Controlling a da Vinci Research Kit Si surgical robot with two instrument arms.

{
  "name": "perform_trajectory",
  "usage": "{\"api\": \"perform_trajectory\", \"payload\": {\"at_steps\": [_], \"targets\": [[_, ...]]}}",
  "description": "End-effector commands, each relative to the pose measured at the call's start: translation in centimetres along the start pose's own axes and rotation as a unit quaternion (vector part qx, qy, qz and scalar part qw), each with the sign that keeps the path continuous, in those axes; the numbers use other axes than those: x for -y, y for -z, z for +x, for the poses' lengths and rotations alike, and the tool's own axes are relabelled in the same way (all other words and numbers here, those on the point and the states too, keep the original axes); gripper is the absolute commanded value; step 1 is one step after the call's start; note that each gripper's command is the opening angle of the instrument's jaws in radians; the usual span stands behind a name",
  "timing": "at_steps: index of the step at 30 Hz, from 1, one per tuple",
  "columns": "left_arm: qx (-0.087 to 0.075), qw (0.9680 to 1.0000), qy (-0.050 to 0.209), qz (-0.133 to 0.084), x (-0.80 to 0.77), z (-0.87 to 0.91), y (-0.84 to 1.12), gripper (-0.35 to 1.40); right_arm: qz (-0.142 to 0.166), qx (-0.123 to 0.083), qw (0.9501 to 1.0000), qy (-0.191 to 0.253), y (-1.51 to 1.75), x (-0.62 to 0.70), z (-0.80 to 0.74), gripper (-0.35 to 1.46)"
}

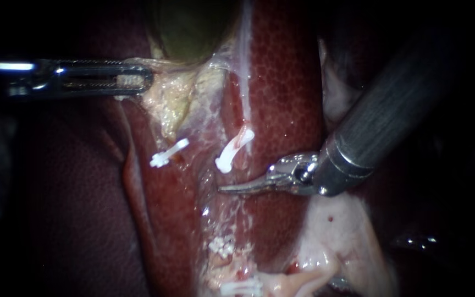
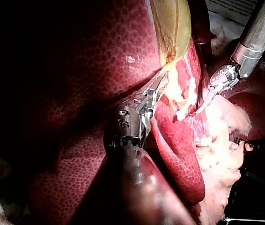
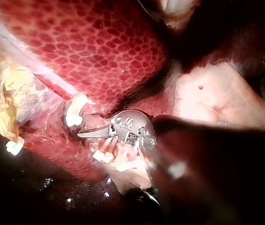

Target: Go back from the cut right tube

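Two instruments — left instrument [image 1: 138, 82] jaws clamp the gallbladder [image 1: 188, 27]; right instrument [image 1: 230, 189] jaws closed, empty.

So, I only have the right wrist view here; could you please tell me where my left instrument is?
Observer: In the endoscope view the left instrument is up beside the gallbladder, with its jaws shut on the pale tissue just below it.
Operator: Thank you. Is it close to my right instrument?
Observer: No. The right instrument lies well apart from it, lower down, with its jaws shut just under a clip.
Operator: And is anything against my shaft?
Observer: In the left wrist view that shaft rises away from the tissue, and nothing shows against it.
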Motion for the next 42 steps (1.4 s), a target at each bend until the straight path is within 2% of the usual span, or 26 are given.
{"api": "perform_trajectory", "payload": {"at_steps": [1,11,12,15,16,18,20,24,30,33,35,36,38,42], "targets": [[0.0,1.0,0.0,0.0,0.0,0.0,0.0,-0.35,0.001,0.0,1.0,0.0,0.0,0.0,0.0,-0.35],[0.0,1.0,0.0,0.0,0.0,0.0,0.0,-0.35,0.005,0.004,0.9999,-0.015,-0.07,0.0,-0.06,-0.35],[0.0,1.0,0.0,0.0,0.0,0.0,0.0,-0.35,0.005,0.004,0.9998,-0.017,-0.08,-0.01,-0.07,-0.25],[0.0,1.0,0.0,0.0,0.0,0.0,0.0,-0.35,0.004,0.004,0.9997,-0.023,-0.12,-0.01,-0.07,0.54],[0.0,1.0,0.0,0.0,0.0,0.0,0.0,-0.35,0.005,0.003,0.9997,-0.023,-0.13,-0.01,-0.07,0.74],[0.0,1.0,0.0,0.0,0.0,0.0,0.0,-0.35,0.007,-0.001,0.9997,-0.023,-0.14,0.0,-0.05,1.01],[0.0,1.0,0.0,0.0,0.0,0.0,0.0,-0.35,0.011,-0.007,0.9997,-0.022,-0.15,0.01,-0.05,1.11],[0.0,1.0,0.0,0.0,0.0,0.0,0.0,-0.35,0.017,-0.014,0.9995,-0.022,-0.16,0.02,-0.05,1.21],[0.0,1.0,0.0,0.0,0.0,0.0,0.01,-0.33,0.019,-0.013,0.9995,-0.02,-0.12,0.07,-0.08,1.28],[0.0,1.0,0.0,0.0,0.0,0.0,0.01,-0.33,0.004,-0.022,0.9994,0.025,-0.03,0.14,-0.14,1.31],[0.0,1.0,0.0,0.0,0.0,0.0,0.01,-0.33,-0.03,-0.041,0.9957,0.078,0.06,0.2,-0.21,1.38],[0.0,1.0,0.0,0.0,0.0,0.0,0.01,-0.33,-0.051,-0.051,0.9928,0.096,0.11,0.23,-0.24,1.43],[0.0,1.0,0.0,0.0,0.0,0.0,0.01,-0.33,-0.073,-0.061,0.9884,0.118,0.21,0.27,-0.26,1.45],[0.0,1.0,0.0,0.0,-0.01,0.01,0.01,-0.33,-0.096,-0.066,0.9826,0.145,0.47,0.36,-0.22,1.45]]}}
